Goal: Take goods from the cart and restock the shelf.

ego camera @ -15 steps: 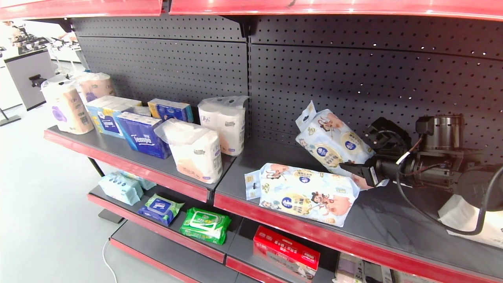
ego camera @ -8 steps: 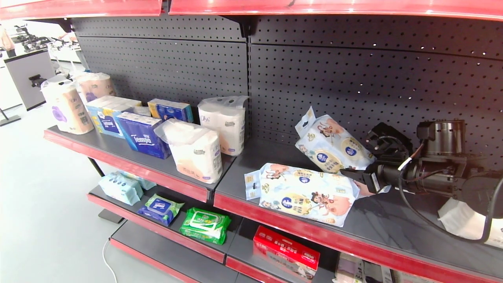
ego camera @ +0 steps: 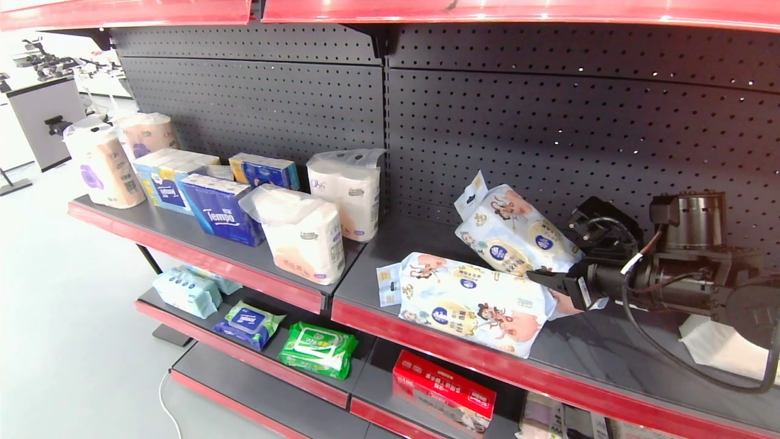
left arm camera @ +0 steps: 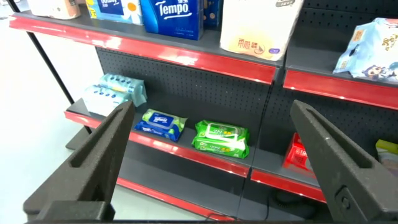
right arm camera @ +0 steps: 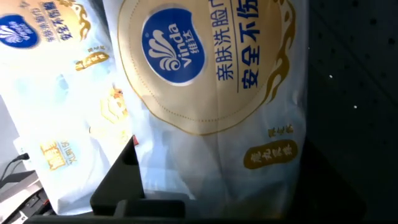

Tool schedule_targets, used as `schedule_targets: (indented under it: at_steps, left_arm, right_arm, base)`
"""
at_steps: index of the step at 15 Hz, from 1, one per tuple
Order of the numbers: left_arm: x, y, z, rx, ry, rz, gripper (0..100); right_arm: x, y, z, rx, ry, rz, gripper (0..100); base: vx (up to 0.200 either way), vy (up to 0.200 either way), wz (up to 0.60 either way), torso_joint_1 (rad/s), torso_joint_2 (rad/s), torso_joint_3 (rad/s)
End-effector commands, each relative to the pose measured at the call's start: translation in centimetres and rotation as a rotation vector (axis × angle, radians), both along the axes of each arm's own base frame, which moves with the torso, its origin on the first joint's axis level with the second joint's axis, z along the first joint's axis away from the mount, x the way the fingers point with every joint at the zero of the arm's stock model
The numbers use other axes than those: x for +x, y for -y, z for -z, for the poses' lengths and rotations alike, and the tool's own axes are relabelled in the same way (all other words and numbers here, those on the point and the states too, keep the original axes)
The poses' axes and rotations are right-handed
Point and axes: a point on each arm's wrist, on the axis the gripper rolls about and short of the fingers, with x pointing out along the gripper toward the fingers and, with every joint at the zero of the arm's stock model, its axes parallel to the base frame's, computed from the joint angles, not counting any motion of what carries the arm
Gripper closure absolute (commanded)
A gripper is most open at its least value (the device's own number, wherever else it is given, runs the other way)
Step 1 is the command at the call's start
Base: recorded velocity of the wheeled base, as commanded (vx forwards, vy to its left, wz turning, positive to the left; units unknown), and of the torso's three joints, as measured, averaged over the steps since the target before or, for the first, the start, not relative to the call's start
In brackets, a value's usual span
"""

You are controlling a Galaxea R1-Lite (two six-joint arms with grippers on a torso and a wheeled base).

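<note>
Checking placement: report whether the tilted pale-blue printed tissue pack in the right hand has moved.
Yes. The tilted pale-blue tissue pack has sunk lower against the black perforated back panel.

A cartoon-printed tilted pack (ego camera: 515, 235) is held at the right of the shelf (ego camera: 600, 360); a matching flat pack (ego camera: 472, 302) is laid just nearer.

Dark grey metal shelf (ego camera: 597, 360) with red edge carries white wrapped toilet-roll packs (ego camera: 304, 235), blue tissue packs (ego camera: 219, 210) and a pale cartoon-printed soft pack (ego camera: 472, 302) lying flat, a second pack (ego camera: 518, 235) tilted behind.
</note>
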Motion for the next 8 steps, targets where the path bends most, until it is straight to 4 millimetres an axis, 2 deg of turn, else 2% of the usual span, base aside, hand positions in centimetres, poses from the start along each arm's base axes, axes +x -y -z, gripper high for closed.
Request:
schedule_targets:
  at_steps: [1, 8]
  left_arm:
    - [0.0, 0.0, 0.0, 0.000, -0.001, 0.000, 0]
    - [0.0, 0.0, 0.0, 0.000, -0.001, 0.000, 0]
  right_arm:
    - [-0.1, -0.2, -0.2, 0.002, 0.007, -0.007, 100]
    - [4.2, 0.2, -0.3, -0.027, 0.058, -0.002, 100]
  base:
    - [0.000, 0.000, 0.00, 0.000, 0.00, 0.000]
    - [0.000, 0.000, 0.00, 0.000, 0.00, 0.000]
